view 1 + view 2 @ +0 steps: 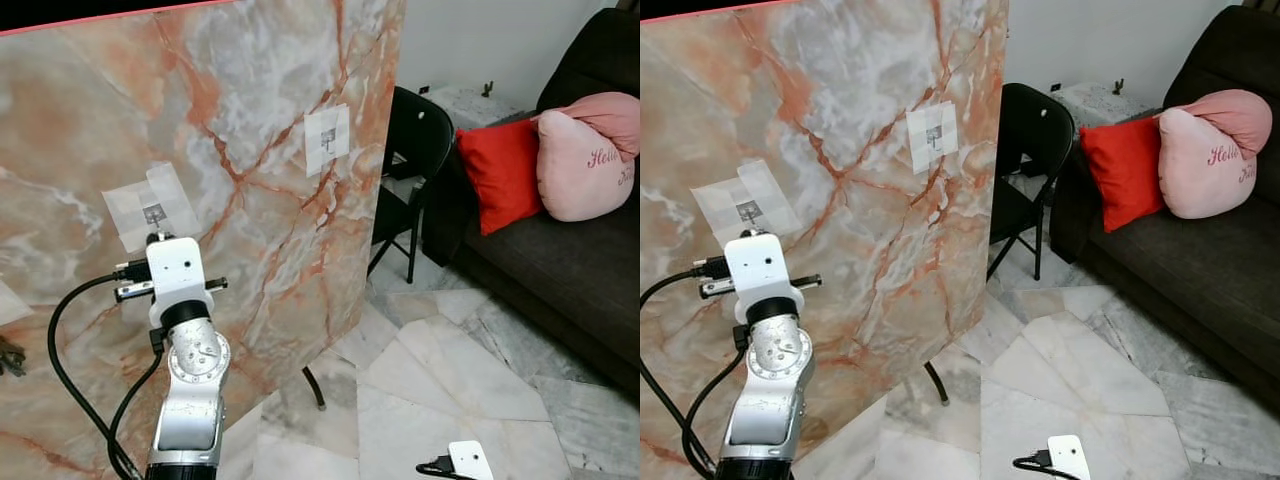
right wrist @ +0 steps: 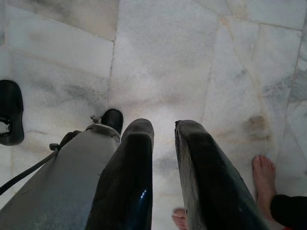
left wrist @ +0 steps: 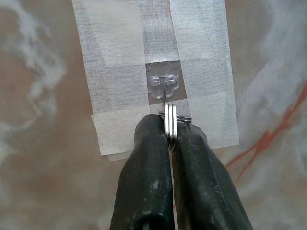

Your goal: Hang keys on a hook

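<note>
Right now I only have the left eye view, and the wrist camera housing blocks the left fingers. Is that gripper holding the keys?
Observer: Yes. In the left wrist view, the left gripper is shut on the keys, which sit edge-on between its fingertips.
Operator: Where's the hook relative to them?
Observer: The clear hook sits just beyond the keys, and its wire runs down to the ring. I cannot tell if the ring is over it.
Operator: Right arm?
Observer: The right gripper is open and pointing at the marble floor, with a person's bare foot nearby.
</note>
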{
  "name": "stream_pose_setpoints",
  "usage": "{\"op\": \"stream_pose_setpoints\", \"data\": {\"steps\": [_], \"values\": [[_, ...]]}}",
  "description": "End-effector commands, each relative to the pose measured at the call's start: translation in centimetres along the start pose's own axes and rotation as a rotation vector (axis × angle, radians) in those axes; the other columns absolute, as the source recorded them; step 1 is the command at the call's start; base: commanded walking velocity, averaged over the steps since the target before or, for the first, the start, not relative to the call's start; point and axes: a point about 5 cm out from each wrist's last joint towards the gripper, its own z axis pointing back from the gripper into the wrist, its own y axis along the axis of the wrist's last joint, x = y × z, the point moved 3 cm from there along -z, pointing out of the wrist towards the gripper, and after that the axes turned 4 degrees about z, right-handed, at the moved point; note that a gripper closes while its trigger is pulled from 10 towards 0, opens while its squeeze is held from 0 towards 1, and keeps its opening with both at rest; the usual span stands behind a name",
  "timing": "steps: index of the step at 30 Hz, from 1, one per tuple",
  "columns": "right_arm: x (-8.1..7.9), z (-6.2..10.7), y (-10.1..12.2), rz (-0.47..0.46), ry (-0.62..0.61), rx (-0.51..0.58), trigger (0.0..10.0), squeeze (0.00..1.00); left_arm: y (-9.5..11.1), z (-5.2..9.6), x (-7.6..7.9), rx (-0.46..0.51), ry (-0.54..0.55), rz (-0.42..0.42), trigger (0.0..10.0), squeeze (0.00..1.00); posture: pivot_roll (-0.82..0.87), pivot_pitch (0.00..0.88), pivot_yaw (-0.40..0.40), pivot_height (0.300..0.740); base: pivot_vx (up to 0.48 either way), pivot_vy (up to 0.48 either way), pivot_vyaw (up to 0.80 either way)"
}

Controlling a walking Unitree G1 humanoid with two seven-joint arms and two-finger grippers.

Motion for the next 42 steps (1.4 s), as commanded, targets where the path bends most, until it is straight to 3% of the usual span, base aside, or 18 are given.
{"op": "stream_pose_setpoints", "data": {"steps": [1,15,31,42], "values": [[0.2,0.01,0.24,-0.018,-0.009,0.013,10.0,0.0,0.46,-0.12,0.37,0.023,-0.002,0.008,10.0,0.0,0.07,0.0,-0.052,0.74,0.0,0.0,0.0],[0.19,0.01,0.28,-0.012,-0.007,0.013,10.0,0.0,0.93,-0.41,-0.15,0.055,0.029,-0.005,10.0,0.0,0.08,0.0,-0.053,0.74,0.0,0.0,0.0],[0.02,0.0,0.17,-0.018,-0.006,0.012,10.0,0.0,0.54,-0.62,0.43,0.061,0.015,-0.018,10.0,0.0,0.06,0.0,-0.04,0.74,0.0,0.0,0.0],[-0.02,-0.01,0.22,-0.02,-0.005,0.013,10.0,0.0,0.07,-0.98,-0.36,0.055,0.056,-0.058,10.0,0.0,0.07,0.0,-0.044,0.74,0.0,0.0,0.0]]}}
